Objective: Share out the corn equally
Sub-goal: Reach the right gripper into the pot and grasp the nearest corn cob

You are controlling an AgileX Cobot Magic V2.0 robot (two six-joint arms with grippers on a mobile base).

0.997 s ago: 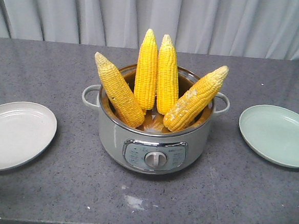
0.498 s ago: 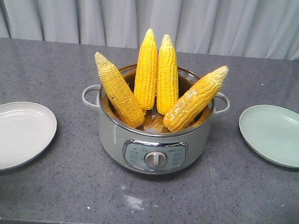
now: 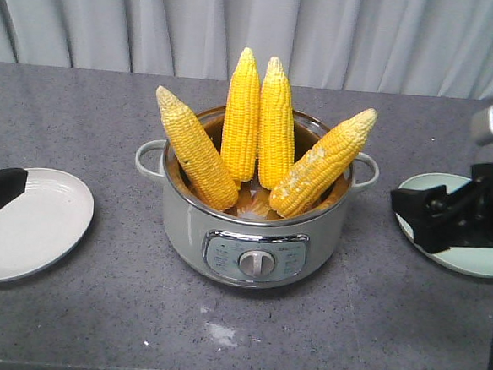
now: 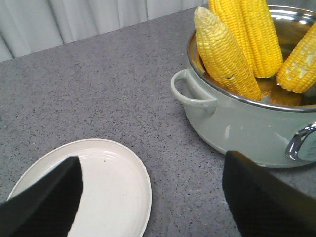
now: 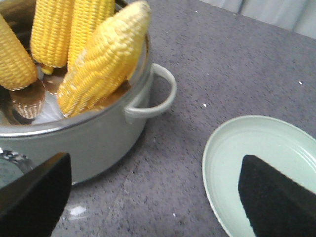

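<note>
The 4 cobs stand butt-down in the pot [image 3: 184,223] at the middle of the table [image 3: 91,115]. The 2 middle cobs [image 3: 241,117] are nearly upright and touch side by side. The left cob [image 3: 196,150] and right cob [image 3: 322,163] lean out over the rim, tips pointing toward the plates. From here they look stiff and fairly solid, not something a squeeze would bend. The kernel rows are bumpy and may be slick if the cobs are wet, which I cannot tell. The pale tips taper, so fingers closing there would likely slide off. I would grip across the thick yellow stretch just above the rim, and start with the leaning cobs, since each sits on its own arm's side and stands clear of its neighbours. The butts sit below the rim, so each cob probably needs drawing up along its own lean before it swings sideways. Being round, they may roll once laid flat, 2 to a plate. The left gripper [image 4: 153,207] hangs above the white plate [image 3: 32,221] with its fingers spread wide and nothing between them. The right gripper [image 5: 155,202] is likewise spread and bare, partly above the green plate [image 5: 261,138]. Neither touches the pot.
</note>
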